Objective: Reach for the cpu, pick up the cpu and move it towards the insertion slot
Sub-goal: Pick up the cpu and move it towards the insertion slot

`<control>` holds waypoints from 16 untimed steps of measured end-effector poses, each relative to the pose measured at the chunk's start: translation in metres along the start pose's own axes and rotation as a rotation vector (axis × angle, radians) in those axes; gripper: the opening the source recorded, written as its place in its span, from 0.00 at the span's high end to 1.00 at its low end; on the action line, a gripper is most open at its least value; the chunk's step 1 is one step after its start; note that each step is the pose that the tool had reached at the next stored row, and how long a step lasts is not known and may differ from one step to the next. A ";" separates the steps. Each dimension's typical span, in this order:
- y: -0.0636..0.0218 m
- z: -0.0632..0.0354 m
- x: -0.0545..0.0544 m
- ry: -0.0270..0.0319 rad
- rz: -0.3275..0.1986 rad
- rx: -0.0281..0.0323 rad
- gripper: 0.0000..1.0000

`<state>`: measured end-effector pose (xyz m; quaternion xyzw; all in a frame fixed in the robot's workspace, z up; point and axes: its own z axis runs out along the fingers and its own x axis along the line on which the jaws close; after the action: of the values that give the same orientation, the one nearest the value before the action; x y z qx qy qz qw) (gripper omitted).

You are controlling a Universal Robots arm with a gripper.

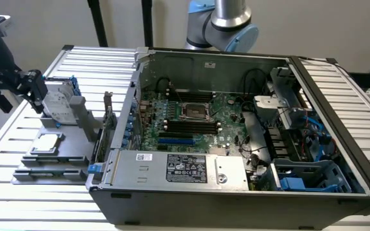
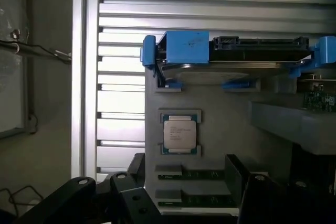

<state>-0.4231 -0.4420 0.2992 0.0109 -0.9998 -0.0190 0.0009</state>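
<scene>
Your small flat square cpu (image 2: 179,134), silvery metal on top with pale edges, lies flat in a recess of the grey fixture plate (image 2: 220,108), outside the open computer case (image 1: 236,192). Your black two-fingered claw (image 1: 24,91) hangs with fingers spread wide, well apart from the chip, gripping and touching nothing.

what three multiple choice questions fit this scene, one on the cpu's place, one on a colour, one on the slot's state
1. Where is the cpu? A in the grey holder, on the exterior view's left of the computer case; B inside the case; C on the floor.
2. Colour of the brackets on the hard drive? A red; B blue; C yellow.
3. The insertion slot is: A holding a chip; B under a fan; C empty.
Answers: 1 A, it lies flat in the holder; 2 B, blue plastic clasps the drive; 3 C, its metal frame rings a bare dark centre.
</scene>
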 end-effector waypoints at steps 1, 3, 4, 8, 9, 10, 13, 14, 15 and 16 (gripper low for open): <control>-0.0001 0.0018 0.000 0.0000 0.000 0.0000 0.29; -0.0002 0.0054 -0.001 0.0000 0.000 -0.0001 0.29; -0.0003 0.0072 -0.002 0.0000 0.000 0.0000 0.29; -0.0006 0.0145 -0.003 0.0000 0.000 0.0000 0.29; -0.0007 0.0163 -0.003 0.0000 0.000 0.0000 0.29; -0.0007 0.0182 -0.003 0.0000 0.000 0.0000 0.29; -0.0009 0.0237 -0.003 0.0000 0.000 0.0000 0.29; -0.0010 0.0254 -0.003 0.0001 0.000 0.0000 0.29; -0.0011 0.0273 -0.003 0.0001 0.000 0.0000 0.29; -0.0012 0.0291 -0.003 0.0000 0.000 0.0000 0.29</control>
<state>-0.4202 -0.4420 0.2700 0.0108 -0.9998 -0.0190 0.0009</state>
